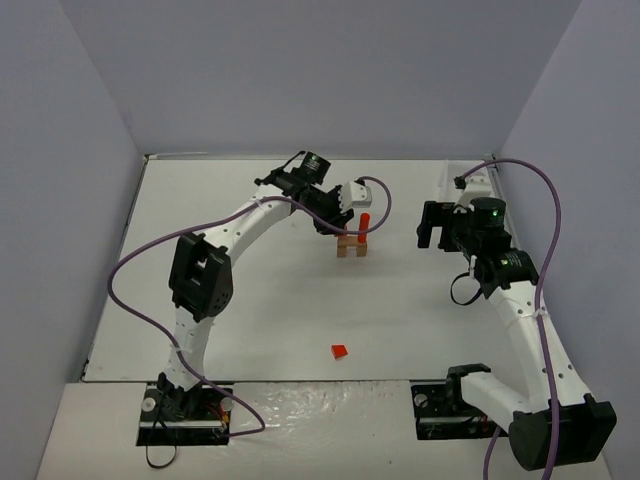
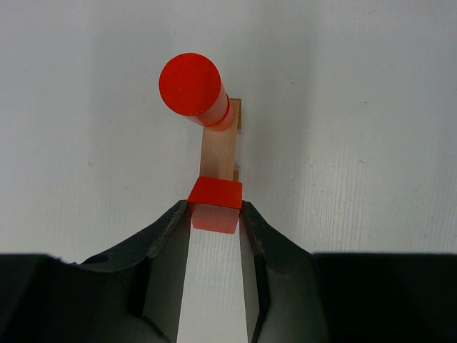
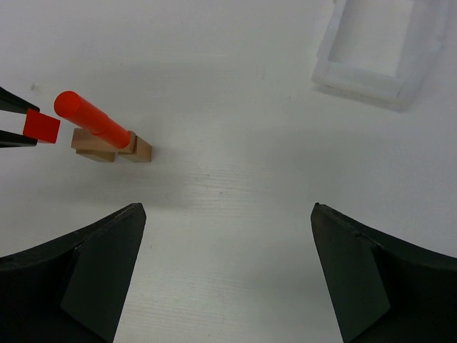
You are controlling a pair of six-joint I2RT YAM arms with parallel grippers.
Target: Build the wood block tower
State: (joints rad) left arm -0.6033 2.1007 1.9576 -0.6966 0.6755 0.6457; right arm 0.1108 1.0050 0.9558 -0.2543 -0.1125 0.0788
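Observation:
The wood block tower [image 1: 352, 246] stands mid-table as a low base of tan blocks [image 2: 218, 146] with a red-orange cylinder [image 2: 189, 84] upright on one end. My left gripper [image 2: 214, 213] is shut on a small red block [image 2: 214, 204] and holds it just above the free end of the tan base, next to the cylinder. From the right wrist view, the red block [image 3: 41, 126] sits between the left fingertips [image 3: 14, 118], left of the cylinder [image 3: 93, 120]. My right gripper [image 3: 228, 214] is open and empty, off to the tower's right [image 1: 432, 225].
A loose red wedge [image 1: 341, 351] lies near the table's front edge. A white tray [image 3: 371, 53] sits at the back right corner [image 1: 470, 180]. The left arm's purple cable loops over the table's left side.

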